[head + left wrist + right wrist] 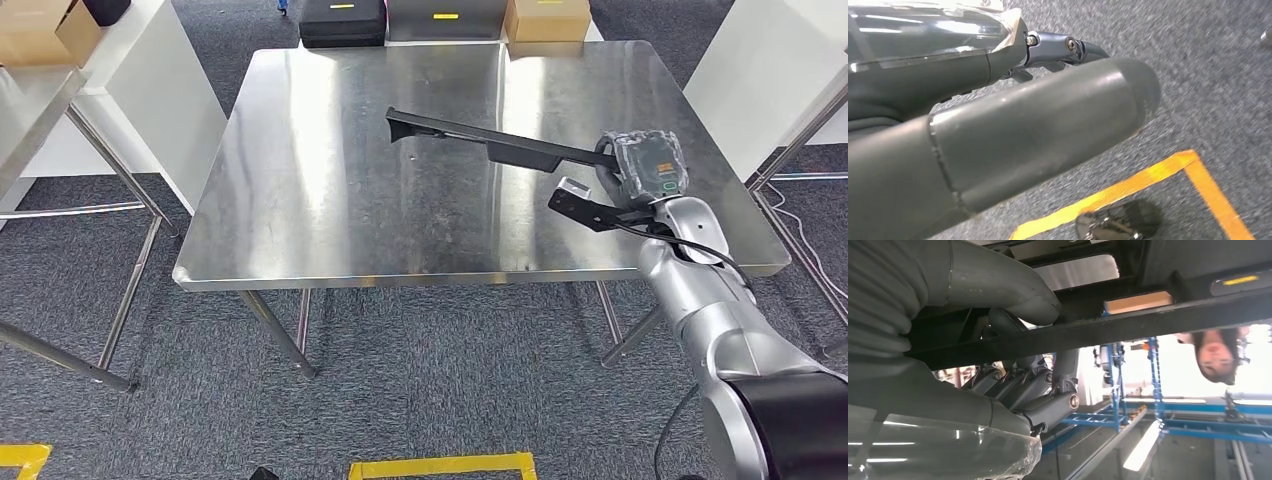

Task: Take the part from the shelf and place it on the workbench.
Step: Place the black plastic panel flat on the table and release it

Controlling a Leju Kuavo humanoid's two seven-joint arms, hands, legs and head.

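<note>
Steel, brushed and glare-streaked: the rectangular workbench (330, 180) took up the middle of the room, its top bare except where the part hung over it. Grey, coarse-pile carpet (450, 360) ran under and around it, with open floor along the near edge and down the left side between the bench and a second steel table (30, 110) on slanted legs. Yellow tape (440, 466) marked a rectangle on the carpet in front of the near edge. Past the far edge sat a black case (343, 22) and a cardboard box (547, 20); white panels (160, 90) flanked both sides.

The right arm (700, 300), silver and jointed, came up over the near right corner. The right hand (640, 170) gripped one end of the part (480, 140), fingers (1048, 390) curled around it in the right wrist view. The part was a long, thin, matte black bar, flared at its free end, pointing left toward the centre of the bench; whether it touched the steel could not be told, though a faint reflection lay beneath it.

The left hand (998, 140) hung over the carpet and tape; thumb smooth and grey, dark fingers straight, nothing in it.

A person (1215, 352) stood beyond the far side.
</note>
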